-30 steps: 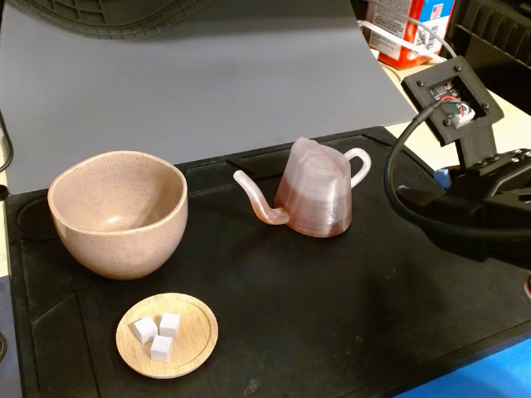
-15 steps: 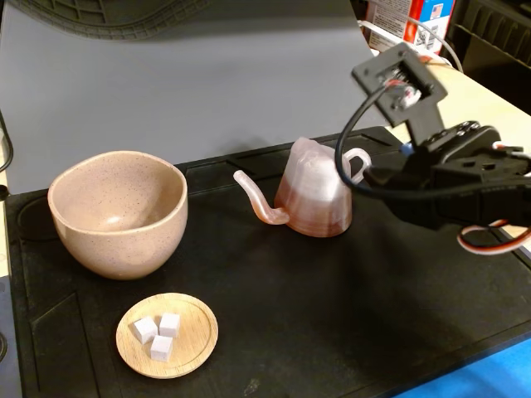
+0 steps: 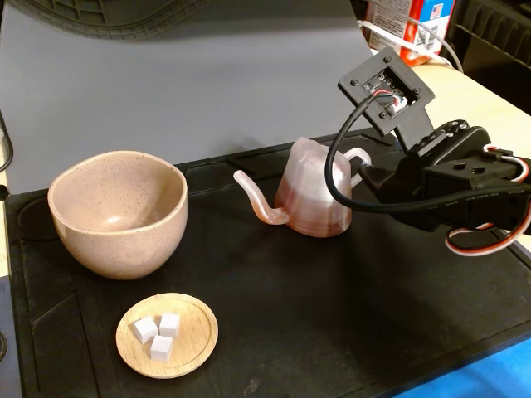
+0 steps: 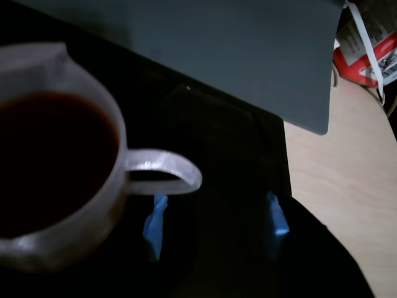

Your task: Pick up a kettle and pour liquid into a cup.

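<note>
The translucent pinkish kettle (image 3: 314,191) stands upright on the black mat, spout pointing left, white loop handle (image 3: 358,162) on its right. Reddish liquid (image 3: 311,214) tints its lower body; from above it looks dark (image 4: 49,155). The beige speckled cup (image 3: 116,211) sits far left, empty as far as I can see. My arm (image 3: 465,186) reaches in from the right, close to the handle. In the wrist view my gripper (image 4: 215,217) is open, its blue-tipped fingers (image 4: 155,220) below the handle (image 4: 164,171), the left one under the loop, holding nothing.
A small wooden dish (image 3: 167,334) with three white cubes lies at the front left. A grey backdrop (image 3: 207,75) rises behind the black mat (image 3: 332,315). A red and white container (image 3: 406,29) stands at the back right on the bare wooden table (image 4: 347,186).
My arm has swung in from the right edge and moved left toward the kettle's handle. Kettle, cup and dish have stayed where they were.
</note>
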Available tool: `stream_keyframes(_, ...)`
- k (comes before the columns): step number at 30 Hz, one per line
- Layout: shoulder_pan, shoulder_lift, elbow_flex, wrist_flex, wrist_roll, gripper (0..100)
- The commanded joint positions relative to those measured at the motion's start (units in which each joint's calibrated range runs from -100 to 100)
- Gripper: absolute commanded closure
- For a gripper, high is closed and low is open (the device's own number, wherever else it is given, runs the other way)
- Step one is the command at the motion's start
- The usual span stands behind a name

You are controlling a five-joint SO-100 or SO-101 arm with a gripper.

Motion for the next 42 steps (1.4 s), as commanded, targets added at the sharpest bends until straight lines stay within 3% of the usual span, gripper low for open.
stream_keyframes(1,-0.1,0.0,-3.7,-0.4,0.1,80)
stream_keyframes(15,-0.3,8.2,-11.6,-0.8,0.2,80)
stream_keyframes(17,-0.1,8.3,-11.8,-0.8,2.8,80)
stream_keyframes(40,0.0,8.4,-13.1,-0.6,3.0,81)
stream_keyframes(42,0.0,8.4,-13.0,-0.5,3.0,87)
